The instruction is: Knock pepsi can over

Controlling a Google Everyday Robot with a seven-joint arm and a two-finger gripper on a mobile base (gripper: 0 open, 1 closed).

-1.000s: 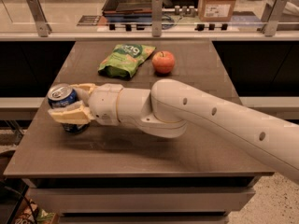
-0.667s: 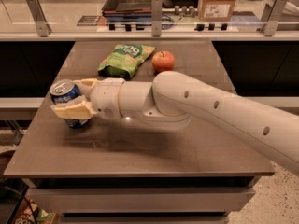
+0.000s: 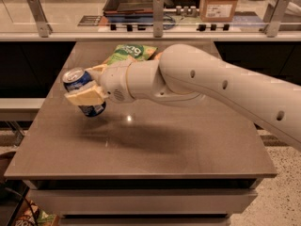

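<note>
The pepsi can (image 3: 79,81) is dark blue with a silver top. It is tilted, its top leaning to the upper left, over the left part of the brown table (image 3: 155,140). My gripper (image 3: 89,86) is shut on the can. One cream finger (image 3: 84,98) crosses the can's front and the other finger (image 3: 98,69) lies behind it. The can's lower end sits at or just above the tabletop; I cannot tell if it touches. My large white arm reaches in from the right across the table.
A green snack bag (image 3: 129,52) lies at the table's back centre, partly hidden by the arm. Behind the table runs a counter rail with metal posts (image 3: 158,16), a dark tray (image 3: 134,1) and a cardboard box (image 3: 220,3).
The gripper has moved up and a little to the right with the can in it. The can is still tilted.
</note>
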